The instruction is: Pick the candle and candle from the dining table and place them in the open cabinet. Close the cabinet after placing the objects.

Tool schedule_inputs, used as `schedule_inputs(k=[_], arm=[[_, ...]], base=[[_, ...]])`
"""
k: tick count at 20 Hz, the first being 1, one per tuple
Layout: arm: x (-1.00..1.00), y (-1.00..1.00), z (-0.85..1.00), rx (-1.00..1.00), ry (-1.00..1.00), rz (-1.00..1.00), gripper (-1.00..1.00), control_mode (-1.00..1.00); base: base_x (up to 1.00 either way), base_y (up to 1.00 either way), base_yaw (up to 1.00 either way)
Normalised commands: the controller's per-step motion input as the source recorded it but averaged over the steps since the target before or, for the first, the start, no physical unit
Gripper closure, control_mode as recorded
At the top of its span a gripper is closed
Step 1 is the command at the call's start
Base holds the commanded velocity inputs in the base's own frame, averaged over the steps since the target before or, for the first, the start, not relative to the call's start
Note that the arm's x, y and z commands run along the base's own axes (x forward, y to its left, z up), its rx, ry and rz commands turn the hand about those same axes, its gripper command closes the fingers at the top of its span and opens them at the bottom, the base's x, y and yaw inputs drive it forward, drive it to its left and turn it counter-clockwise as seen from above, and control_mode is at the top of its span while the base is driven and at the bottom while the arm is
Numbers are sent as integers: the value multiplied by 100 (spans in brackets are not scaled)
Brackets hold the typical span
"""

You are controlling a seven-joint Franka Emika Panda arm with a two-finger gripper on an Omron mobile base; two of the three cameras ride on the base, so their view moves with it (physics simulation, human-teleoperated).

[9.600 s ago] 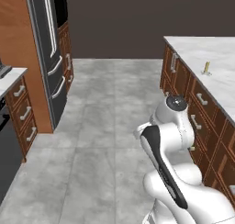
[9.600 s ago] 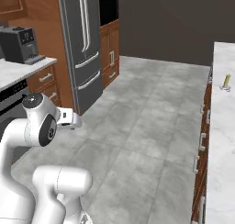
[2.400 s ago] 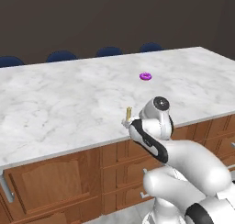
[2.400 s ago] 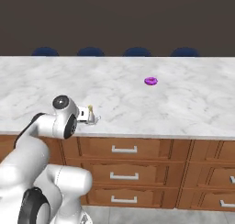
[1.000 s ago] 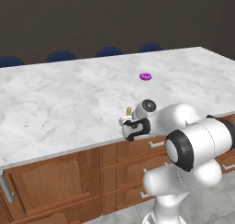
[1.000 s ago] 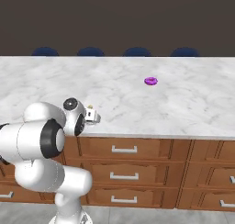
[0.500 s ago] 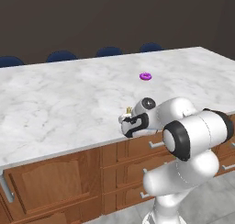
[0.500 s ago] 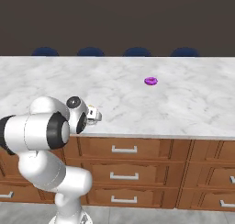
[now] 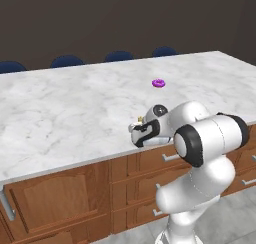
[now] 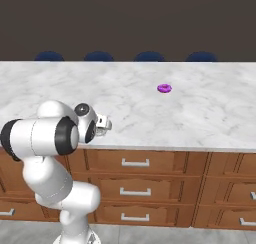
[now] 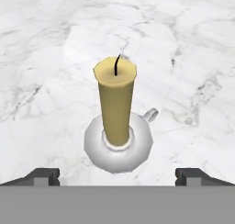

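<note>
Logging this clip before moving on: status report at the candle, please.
Gripper open, above and short of the dish, nothing held. Candle upright on its silver dish on the dining table, centred ahead of the fingertips. Purple ring well off, nothing in the way.

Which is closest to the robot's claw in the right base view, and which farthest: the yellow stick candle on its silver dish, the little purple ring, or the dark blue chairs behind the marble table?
1. Yellow stick candle on its silver dish: right at the open gripper, near the table's front edge.
2. Small purple ring: farther back on the marble top, to the right.
3. Dark blue chairs: behind the table's far edge.
</note>
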Motion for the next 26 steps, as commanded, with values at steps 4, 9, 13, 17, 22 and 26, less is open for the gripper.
schedule_inputs(k=[4,9,13,17,22,26], arm=[[7,0,-2,0,0,0,-100,-100],[9,0,-9,0,0,0,-100,-100],[14,0,-12,0,0,0,-100,-100],[19,0,-20,0,0,0,-100,-100],[24,0,-20,0,0,0,-100,-100],[14,0,-18,0,0,0,-100,-100]], base=[[0,0,0],[0,0,0],[0,0,0],[0,0,0],[0,0,0],[0,0,0]])
